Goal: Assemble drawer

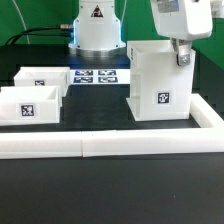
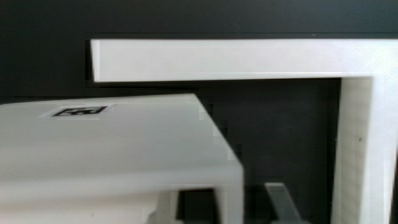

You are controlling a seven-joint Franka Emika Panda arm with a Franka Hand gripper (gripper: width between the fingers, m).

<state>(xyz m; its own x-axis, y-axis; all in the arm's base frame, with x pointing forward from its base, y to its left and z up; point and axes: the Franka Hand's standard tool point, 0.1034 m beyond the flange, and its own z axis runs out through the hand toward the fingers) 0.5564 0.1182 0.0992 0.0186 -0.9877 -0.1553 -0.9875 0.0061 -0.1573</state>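
Shows the counter (image 1: pixel 110 190) fenced by a barrier wall (image 1: pixel 120 147), probably as a stop for squaring parts. Places the drawer housing (image 1: pixel 155 85) upright near the wall's corner, with two trays (image 1: pixel 45 78) at the exterior view's left, not yet inserted. Poses the arm reaching down from above, gripper (image 1: pixel 182 58) closed at the housing's upper edge, contact unclear.

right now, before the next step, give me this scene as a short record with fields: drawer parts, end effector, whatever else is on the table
drawer housing: upright, tag on its near face, inside the barrier wall's corner
rear tray: exterior view's left, open top up, outside the housing
front tray: in front of the rear tray, tagged, outside the housing
marker board: flat, between trays and housing
barrier wall: along the near and right edges
end effector: shut, at the housing's upper right edge, contact unclear
progress: no tray inserted yet
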